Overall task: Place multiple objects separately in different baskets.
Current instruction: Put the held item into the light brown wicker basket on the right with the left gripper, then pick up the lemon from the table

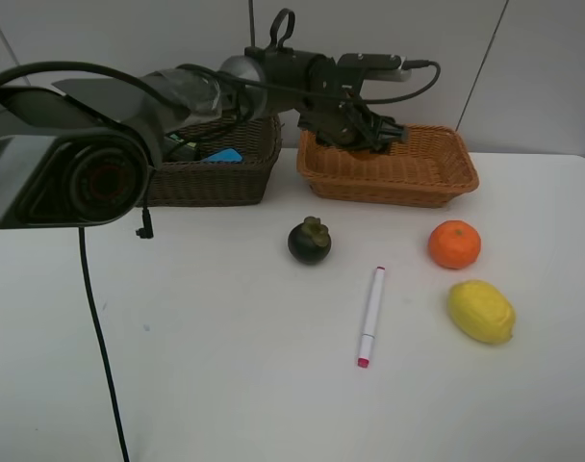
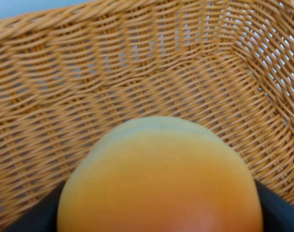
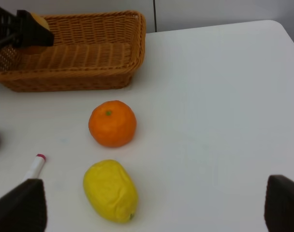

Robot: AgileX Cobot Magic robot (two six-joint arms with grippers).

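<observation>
- Where the exterior high view shows only the left hand [image 1: 374, 135] reaching into the light orange-tan basket [image 1: 389, 178] at upper centre-right of the frame, the left wrist view shows what it grips. The red-orange fruit [image 2: 159, 179] is clamped between the dark fingers [image 2: 280, 215], inside the woven walls. Whether the fruit touches the basket floor cannot be told.
- The fruit looks smooth and round, yellow-orange on its crown and reddening lower down, and it is blurred by closeness.
- Only the right wrist view shows the right hand [image 3: 152, 212]. Its fingers stand wide apart with nothing between them, above the surface [image 1: 225, 385] near the lemon [image 1: 480, 311] and the orange [image 1: 454, 243]. That arm is outside the exterior high frame.
- The dark brown basket [image 1: 216, 183] sits at upper left of the exterior high frame, partly behind the left arm [image 1: 129, 106]. Something blue [image 1: 223, 155] lies in it, too hidden to name.
- The mangosteen [image 1: 310, 241] rests at centre, dark, with its leafy cap upward. The orange is at the right, and the lemon is just below it, its long axis running from upper left to lower right.
- The white pink-tipped marker [image 1: 371, 316] lies flat at lower centre. Its long axis runs nearly top to bottom and leans slightly, with the pink tip toward the bottom edge.
</observation>
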